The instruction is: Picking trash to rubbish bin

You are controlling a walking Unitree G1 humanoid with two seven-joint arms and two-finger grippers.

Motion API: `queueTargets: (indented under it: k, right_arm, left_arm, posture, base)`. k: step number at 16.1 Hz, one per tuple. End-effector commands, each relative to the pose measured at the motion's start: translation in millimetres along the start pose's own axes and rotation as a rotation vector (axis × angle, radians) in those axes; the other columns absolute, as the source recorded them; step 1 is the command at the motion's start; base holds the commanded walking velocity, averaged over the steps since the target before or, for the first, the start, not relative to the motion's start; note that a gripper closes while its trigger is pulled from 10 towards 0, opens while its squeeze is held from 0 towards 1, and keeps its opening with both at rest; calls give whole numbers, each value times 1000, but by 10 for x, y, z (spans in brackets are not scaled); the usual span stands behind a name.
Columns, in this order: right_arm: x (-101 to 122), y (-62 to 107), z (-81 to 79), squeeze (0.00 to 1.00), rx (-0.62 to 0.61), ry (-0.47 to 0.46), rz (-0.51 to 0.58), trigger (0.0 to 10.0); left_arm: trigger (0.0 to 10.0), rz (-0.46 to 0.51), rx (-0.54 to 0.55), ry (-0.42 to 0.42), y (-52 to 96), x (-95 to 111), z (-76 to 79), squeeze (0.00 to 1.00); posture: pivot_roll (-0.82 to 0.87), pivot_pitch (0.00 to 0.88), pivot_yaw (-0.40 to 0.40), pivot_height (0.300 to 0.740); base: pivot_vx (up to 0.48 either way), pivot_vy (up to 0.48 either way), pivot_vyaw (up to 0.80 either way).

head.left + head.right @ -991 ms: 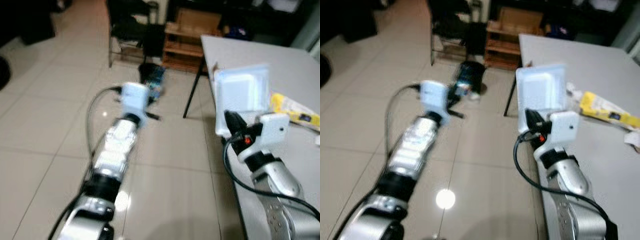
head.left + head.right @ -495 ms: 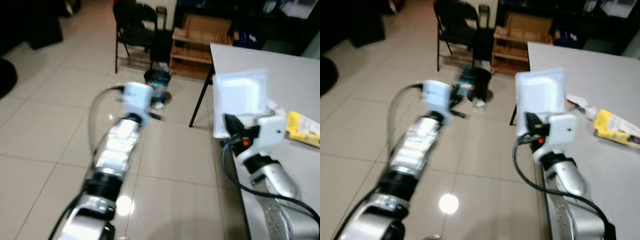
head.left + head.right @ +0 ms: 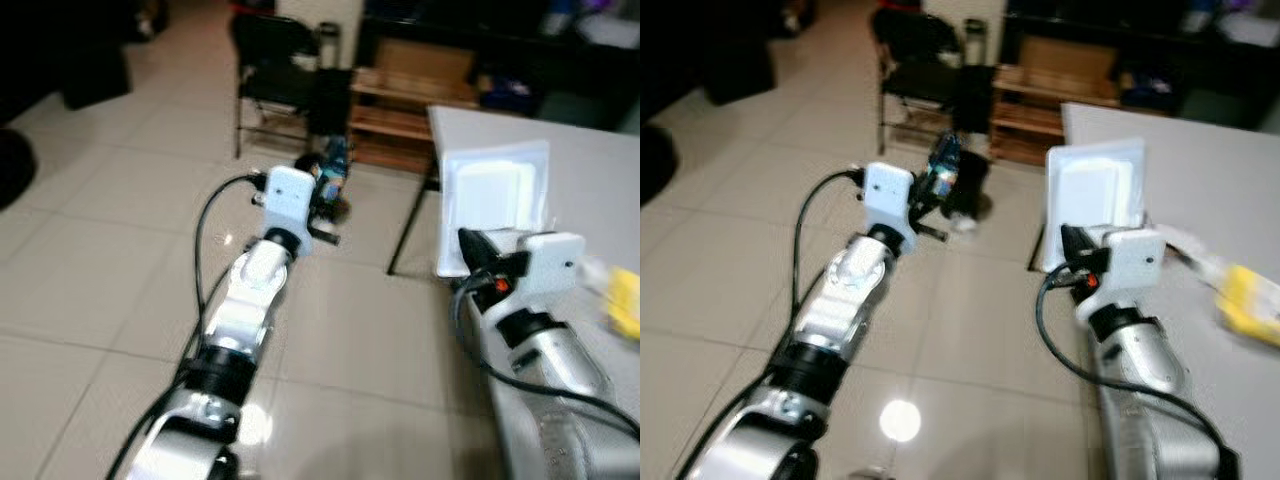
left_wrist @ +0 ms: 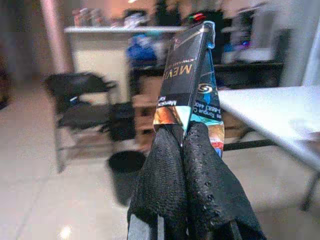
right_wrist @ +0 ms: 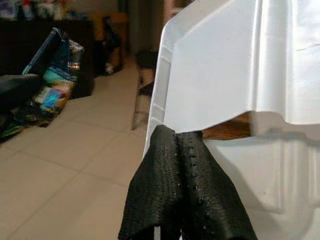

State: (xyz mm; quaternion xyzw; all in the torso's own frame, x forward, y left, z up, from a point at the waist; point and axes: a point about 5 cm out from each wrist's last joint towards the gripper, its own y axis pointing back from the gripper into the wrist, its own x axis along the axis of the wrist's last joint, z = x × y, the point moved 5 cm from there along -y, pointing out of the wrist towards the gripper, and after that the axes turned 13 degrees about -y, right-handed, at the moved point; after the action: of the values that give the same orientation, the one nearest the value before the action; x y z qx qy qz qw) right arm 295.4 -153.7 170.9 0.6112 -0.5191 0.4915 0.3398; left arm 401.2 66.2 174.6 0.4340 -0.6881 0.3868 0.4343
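Observation:
My left gripper is shut on a dark, colourful snack packet, held upright over the tiled floor. Beyond the packet a black rubbish bin stands on the floor near a chair; in the eye views the packet partly hides it. My right gripper is shut on the lower edge of a white foam tray, held upright at the table's left edge. In the right wrist view the foam tray rises above the fingertips.
A grey table runs along the right, with a yellow packet lying on it. A black folding chair and a low wooden shelf stand behind the bin. A table leg slants down to the floor.
The whole picture has shifted, so the camera has moved; chair, shelf and bin now look slightly nearer. Both grippers keep their hold on the packet and the foam tray.

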Motion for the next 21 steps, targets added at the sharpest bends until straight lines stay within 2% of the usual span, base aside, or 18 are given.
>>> queueTargets:
  k: [1,7,9,12,13,16,19,21]
  right_arm:
    - [72,22,51,0,-11,21,17,10000]
    - [73,31,56,0,-12,22,15,10000]
    - [139,40,98,0,-48,36,51,10000]
    - [241,118,312,0,-178,104,108,10000]
    - [319,230,480,0,-275,132,151,10000]
    - [366,367,615,0,-362,166,175,10000]
    - [331,450,658,0,-392,157,174,10000]
    - [283,455,610,0,-375,135,161,10000]
  left_arm:
    - [10000,9,-14,6,-22,40,52,0]
    - [10000,1,-16,8,-23,19,67,0]
    - [10000,-7,-16,3,-11,-18,58,0]
    - [10000,-15,-14,-13,2,-53,12,0]
    - [10000,-23,-17,-28,16,-90,-23,0]
    - [10000,-38,-39,-50,77,-160,-49,0]
    - [10000,-53,-42,-63,138,-222,-83,0]
    - [10000,-56,-43,-62,175,-239,-63,0]
  posture:
    - [115,73,-81,740]
    - [110,76,-84,740]
    - [110,76,-84,740]
    - [102,70,-75,740]
    - [102,68,-68,740]
    - [101,66,-64,740]
    - [104,65,-54,740]
    - [106,67,-57,740]
  base:
    - [472,0,0]
    - [480,0,0]
    - [480,0,0]
    - [480,0,0]
    - [480,0,0]
    - [480,0,0]
    - [480,0,0]
    - [480,0,0]
